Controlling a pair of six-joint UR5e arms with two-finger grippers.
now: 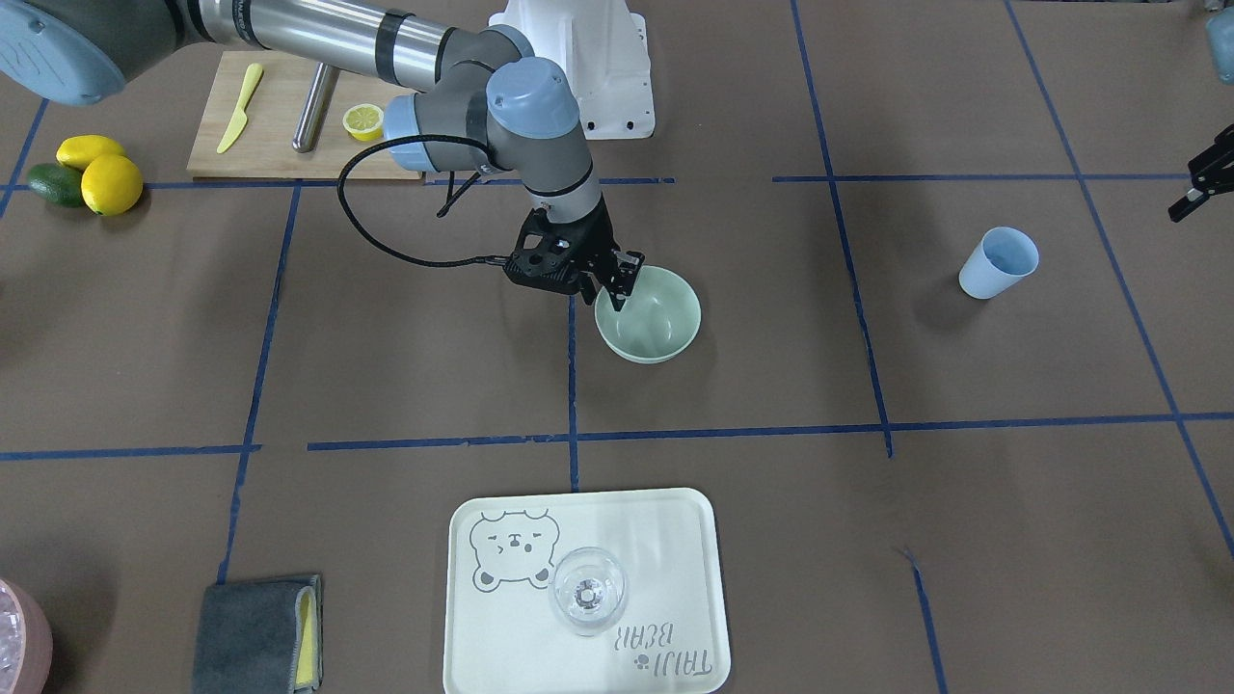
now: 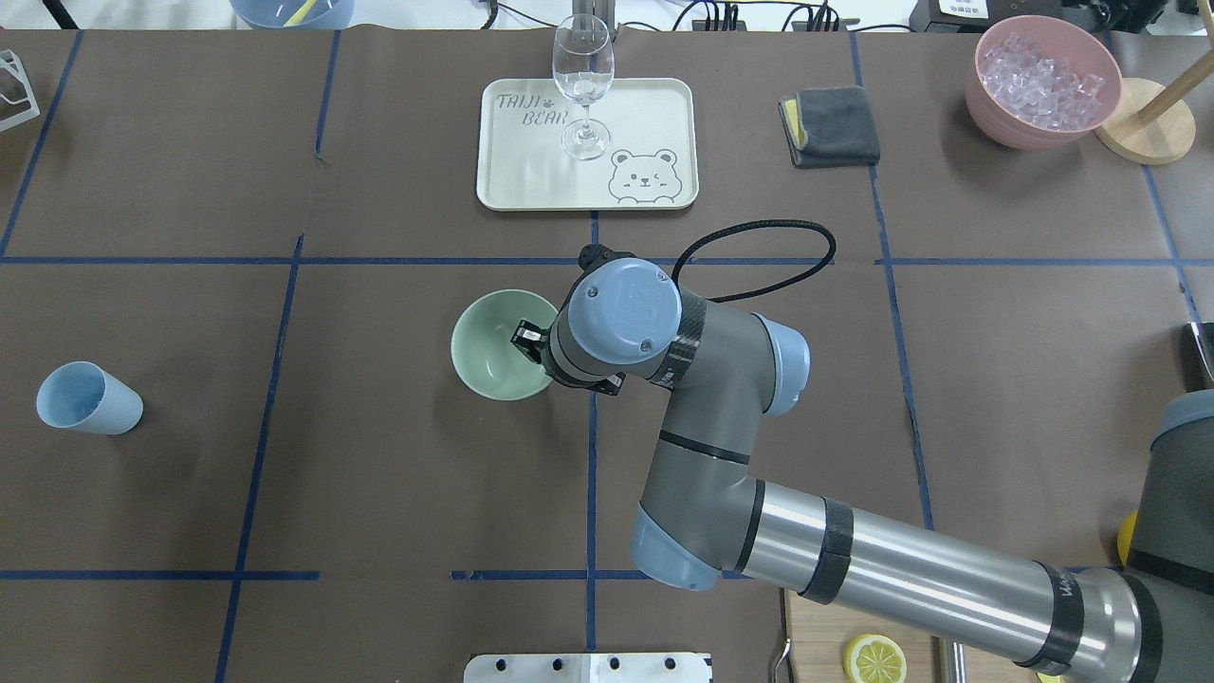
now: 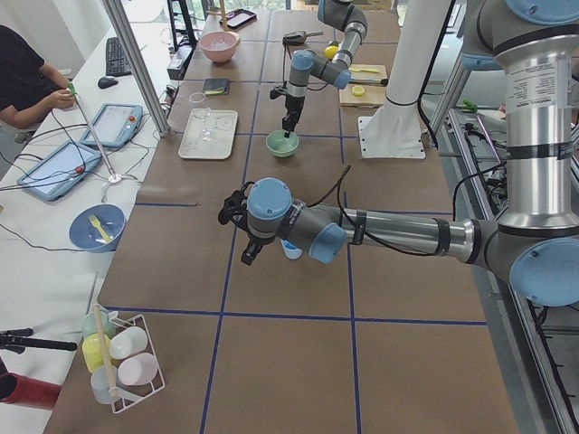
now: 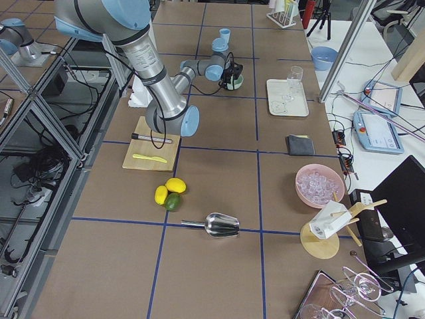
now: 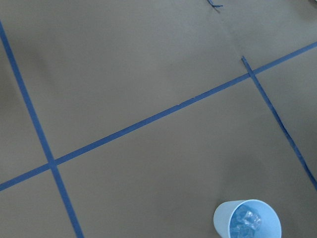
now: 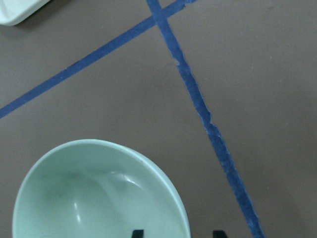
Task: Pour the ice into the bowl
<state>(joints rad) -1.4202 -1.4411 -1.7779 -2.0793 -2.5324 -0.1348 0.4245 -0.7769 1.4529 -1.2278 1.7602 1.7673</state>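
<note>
Straddling the smooth round mint bowl [image 1: 675,333] at its rim, right tool [image 1: 622,287] gapes (left tool [image 1: 1193,188]: unclear).

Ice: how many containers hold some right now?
2. The blue cup on the robot's left side holds a few cubes; the pink tub at the table's far right is heaped. The green bowl looks empty.

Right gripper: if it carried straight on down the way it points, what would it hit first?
Probably the bowl: the open right gripper straddles its rim.
</note>
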